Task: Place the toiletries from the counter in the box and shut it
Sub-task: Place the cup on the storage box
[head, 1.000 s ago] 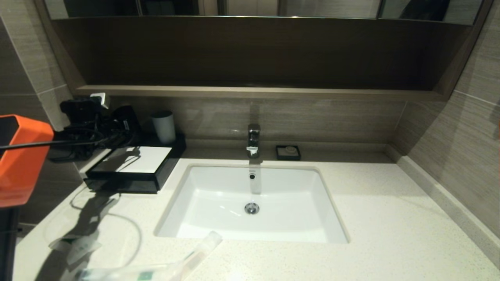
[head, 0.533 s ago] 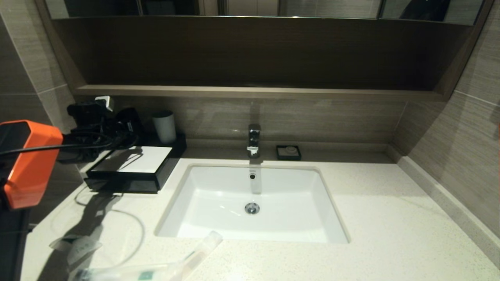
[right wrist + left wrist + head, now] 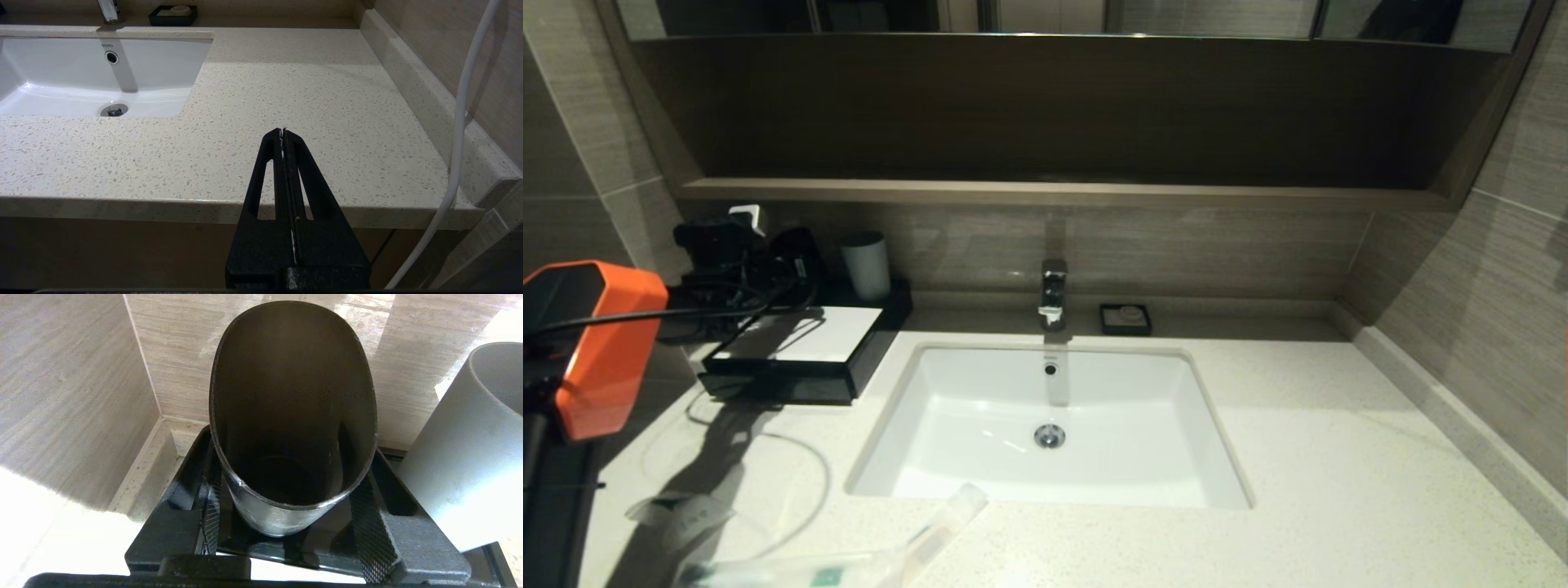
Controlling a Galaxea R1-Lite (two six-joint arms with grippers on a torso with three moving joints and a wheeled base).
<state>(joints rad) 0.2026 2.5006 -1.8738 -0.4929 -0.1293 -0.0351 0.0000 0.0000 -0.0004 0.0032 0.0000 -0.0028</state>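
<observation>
A black box point(image 3: 800, 339) with a white top stands at the back left of the counter. Clear-wrapped toiletries point(image 3: 849, 562) and a small wrapped packet point(image 3: 678, 514) lie at the counter's front left. My left gripper point(image 3: 292, 445) is behind the box, holding a black cup point(image 3: 286, 416) between its fingers, also seen in the head view point(image 3: 796, 249). My right gripper point(image 3: 282, 130) is shut and empty over the counter's front right edge. It is out of the head view.
A grey cup point(image 3: 866, 265) stands just right of the black cup on a black tray point(image 3: 392, 486). The white sink point(image 3: 1049, 425), tap point(image 3: 1053, 294) and soap dish point(image 3: 1125, 318) lie mid-counter. A shelf point(image 3: 1054, 192) overhangs the back. A thin cable point(image 3: 800, 482) loops at front left.
My left arm has moved right and down, carrying the black cup in its gripper. The box, toiletries and right arm have not moved.
</observation>
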